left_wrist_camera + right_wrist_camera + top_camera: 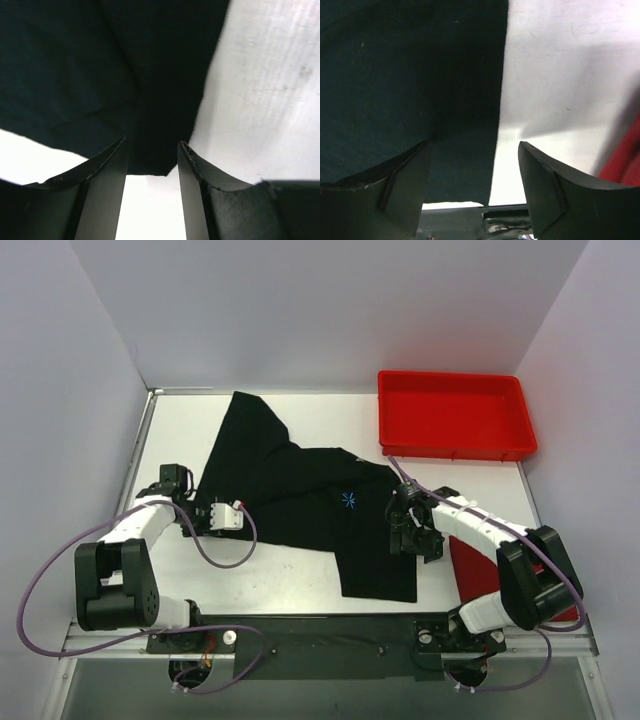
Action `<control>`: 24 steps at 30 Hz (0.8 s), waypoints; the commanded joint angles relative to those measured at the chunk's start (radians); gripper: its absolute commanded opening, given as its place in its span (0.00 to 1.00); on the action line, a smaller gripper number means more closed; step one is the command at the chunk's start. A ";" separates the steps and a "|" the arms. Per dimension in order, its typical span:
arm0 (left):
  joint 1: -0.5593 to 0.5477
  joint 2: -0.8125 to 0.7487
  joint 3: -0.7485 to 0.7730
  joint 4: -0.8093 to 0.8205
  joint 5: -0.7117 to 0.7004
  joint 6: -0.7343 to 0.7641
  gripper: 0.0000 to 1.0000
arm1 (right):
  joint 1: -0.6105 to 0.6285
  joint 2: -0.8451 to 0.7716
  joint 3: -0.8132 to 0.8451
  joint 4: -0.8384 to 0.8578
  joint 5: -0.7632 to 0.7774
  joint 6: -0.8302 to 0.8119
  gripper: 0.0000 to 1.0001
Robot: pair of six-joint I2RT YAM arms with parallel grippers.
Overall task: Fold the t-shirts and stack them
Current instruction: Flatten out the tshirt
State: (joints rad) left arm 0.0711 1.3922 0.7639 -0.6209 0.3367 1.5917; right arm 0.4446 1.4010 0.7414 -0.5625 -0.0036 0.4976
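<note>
My left gripper [152, 145] is partly open at the black shirt's [300, 500] edge; my right gripper [475, 145] gapes wide over its other edge, holding nothing.

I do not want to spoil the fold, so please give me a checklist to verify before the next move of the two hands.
1. Left hand open: ok.
2. Right hand open: ok.
3. Black t-shirt edge between each hand's fingers: ok, seen in both wrist views.
4. Black t-shirt spread flat: not ok, it lies skewed and bunched.
5. Red t-shirt free to pick: not ok, the right arm is over it.
6. Fingers already touching the cloth: cannot tell.
</note>
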 commanded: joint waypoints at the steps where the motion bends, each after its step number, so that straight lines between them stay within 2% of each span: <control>1: 0.006 0.007 0.012 -0.130 0.022 0.137 0.53 | -0.003 0.061 -0.033 0.068 -0.056 0.090 0.63; 3: 0.016 0.004 0.054 -0.210 0.053 0.146 0.53 | -0.003 0.093 -0.043 0.091 -0.068 0.099 0.60; 5: 0.022 -0.001 0.104 -0.299 0.067 0.162 0.54 | -0.003 0.124 -0.050 0.107 -0.085 0.099 0.48; 6: 0.025 -0.004 0.126 -0.345 0.067 0.169 0.54 | -0.003 0.128 -0.051 0.114 -0.096 0.096 0.29; 8: 0.038 -0.009 0.130 -0.379 0.058 0.186 0.55 | -0.003 0.131 -0.050 0.115 -0.117 0.088 0.04; 9: 0.041 -0.010 0.127 -0.378 0.042 0.195 0.55 | -0.001 0.118 -0.048 0.113 -0.119 0.088 0.00; 14: 0.052 -0.016 0.009 -0.168 -0.018 0.202 0.56 | -0.003 0.044 -0.011 0.075 -0.133 0.070 0.00; 17: 0.038 -0.016 -0.018 -0.108 -0.016 0.192 0.56 | -0.003 0.015 0.039 0.041 -0.141 0.038 0.00; 23: -0.033 0.005 -0.081 0.199 -0.079 -0.013 0.55 | -0.007 -0.071 0.076 0.024 -0.185 0.012 0.00; 24: -0.037 0.008 -0.090 0.211 -0.088 -0.036 0.53 | -0.007 -0.079 0.081 0.023 -0.193 0.010 0.00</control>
State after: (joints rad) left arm 0.0677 1.3907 0.7002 -0.6384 0.2871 1.6787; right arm 0.4389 1.3956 0.7727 -0.4908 -0.1623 0.5327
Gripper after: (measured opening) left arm 0.550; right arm 0.012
